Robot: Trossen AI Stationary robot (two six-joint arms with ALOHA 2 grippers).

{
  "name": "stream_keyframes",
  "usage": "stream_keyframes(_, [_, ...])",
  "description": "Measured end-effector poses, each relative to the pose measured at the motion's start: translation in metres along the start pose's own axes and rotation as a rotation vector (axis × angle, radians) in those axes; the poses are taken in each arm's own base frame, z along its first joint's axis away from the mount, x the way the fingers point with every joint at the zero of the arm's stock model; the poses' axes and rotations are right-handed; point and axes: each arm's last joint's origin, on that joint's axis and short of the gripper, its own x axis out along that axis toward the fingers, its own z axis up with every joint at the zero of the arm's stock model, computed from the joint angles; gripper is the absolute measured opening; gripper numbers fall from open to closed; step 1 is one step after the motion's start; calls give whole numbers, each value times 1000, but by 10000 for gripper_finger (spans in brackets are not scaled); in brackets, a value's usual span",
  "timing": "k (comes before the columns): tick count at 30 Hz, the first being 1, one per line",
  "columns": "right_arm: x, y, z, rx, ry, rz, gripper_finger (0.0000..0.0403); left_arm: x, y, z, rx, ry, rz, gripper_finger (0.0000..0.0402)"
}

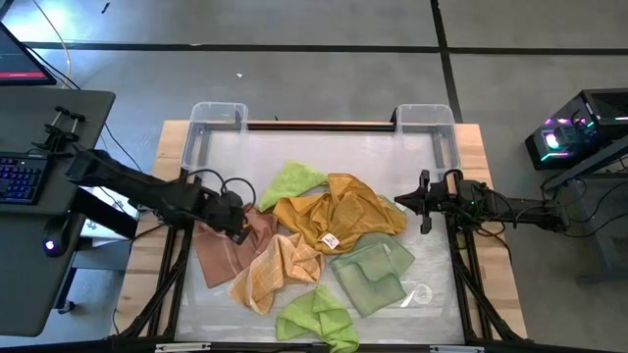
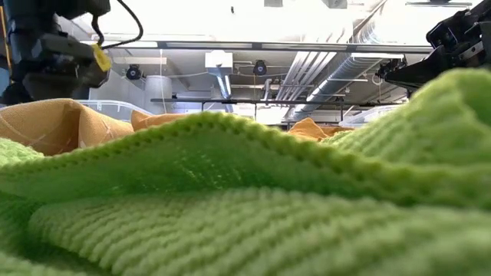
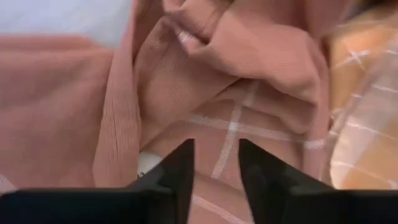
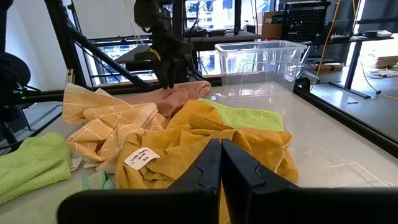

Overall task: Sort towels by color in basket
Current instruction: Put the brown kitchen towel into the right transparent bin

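Several towels lie heaped on the table: a lime green one, a mustard yellow one with a white tag, a light orange-tan checked one, a pale sage green one, a second lime green one and a dusty pink-brown one. My left gripper hangs open over the pink-brown towel, fingers pointing down at its crumpled folds. My right gripper is shut and hovers just right of the mustard towel. My left gripper points down at the pink-brown towel's crumpled right part, with the checked cloth showing to the right of its fingers in its wrist view. I cannot tell whether the fingertips touch the cloth.
Two clear plastic bins stand at the table's far edge, one at the left and one at the right. The lime green towel at the near edge fills the low view. Bare table shows to the right of the heap.
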Motion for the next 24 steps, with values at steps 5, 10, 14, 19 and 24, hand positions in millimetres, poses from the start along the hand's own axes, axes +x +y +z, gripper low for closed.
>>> stream_keyframes(5, [0,0,0,0,0,0,1,12,-3,0,-43,46,59,205])
stream_keyframes(10, [0,0,0,0,0,0,1,27,-6,1,-39,40,154,259])
stream_keyframes(14, [0,0,0,0,0,0,1,41,-7,2,-37,57,233,266])
stream_keyframes(19, [0,0,0,0,0,0,1,57,-12,2,8,74,279,249])
stream_keyframes(24, [0,0,0,0,1,0,1,67,-15,3,51,71,291,206])
